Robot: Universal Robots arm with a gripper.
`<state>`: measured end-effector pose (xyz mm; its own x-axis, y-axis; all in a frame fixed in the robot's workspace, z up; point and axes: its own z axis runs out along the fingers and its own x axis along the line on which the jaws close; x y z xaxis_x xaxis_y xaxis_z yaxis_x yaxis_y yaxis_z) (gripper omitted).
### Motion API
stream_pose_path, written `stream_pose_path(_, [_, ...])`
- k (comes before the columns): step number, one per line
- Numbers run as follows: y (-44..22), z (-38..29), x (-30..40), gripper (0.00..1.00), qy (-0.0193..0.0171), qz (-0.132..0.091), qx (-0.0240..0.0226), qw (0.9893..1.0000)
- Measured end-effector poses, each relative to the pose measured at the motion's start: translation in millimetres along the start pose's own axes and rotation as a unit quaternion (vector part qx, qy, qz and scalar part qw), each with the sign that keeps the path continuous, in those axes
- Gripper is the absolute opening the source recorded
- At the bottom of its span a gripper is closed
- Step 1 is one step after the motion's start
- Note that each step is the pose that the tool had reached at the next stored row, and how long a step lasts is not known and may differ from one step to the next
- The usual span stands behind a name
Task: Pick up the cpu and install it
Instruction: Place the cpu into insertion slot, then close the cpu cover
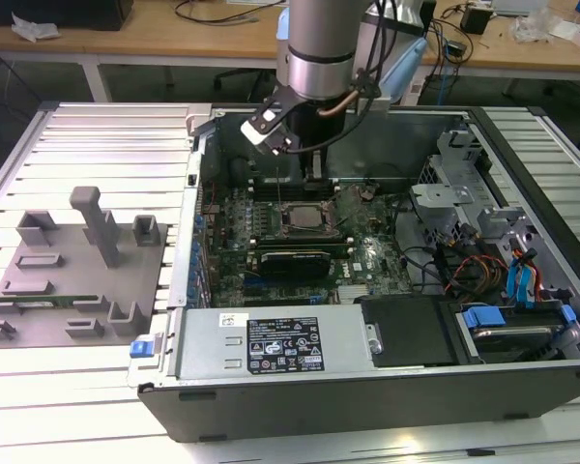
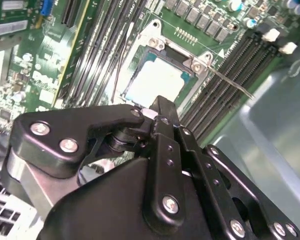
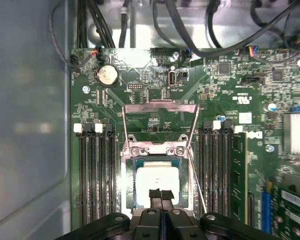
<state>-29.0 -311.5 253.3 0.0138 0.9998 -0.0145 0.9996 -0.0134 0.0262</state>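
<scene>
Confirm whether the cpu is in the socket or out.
In. In the first wrist view the cpu lies flat inside the socket, whose metal retention frame is flipped open.

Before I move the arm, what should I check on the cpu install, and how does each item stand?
1. cpu lying flat inside the socket frame: ok.
2. Load plate swung open, off the cpu: ok.
3. Lever unhooked and standing free: ok.
4. Gripper shut and centred over the cpu: ok.
5. Gripper clear of the cpu's top: cannot tell.
</scene>
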Motion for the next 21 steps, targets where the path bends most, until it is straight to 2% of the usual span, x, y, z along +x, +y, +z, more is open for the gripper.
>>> stream_pose_path(2, [0.2, -9.9, -0.1, 0.11, 0.0000, 0.000, -0.0002, 1.0000])
stream_pose_path(5, [0.5, -20.6, -0.2, 0.11, -0.0001, 0.000, -0.0002, 1.0000])
stream_pose_path(17, [0.6, -22.6, -0.3, 0.11, 0.0000, 0.000, -0.0003, 1.0000])
stream_pose_path(21, [4.4, -22.6, -0.2, 0.11, -0.0001, 0.000, 0.0003, 1.0000])
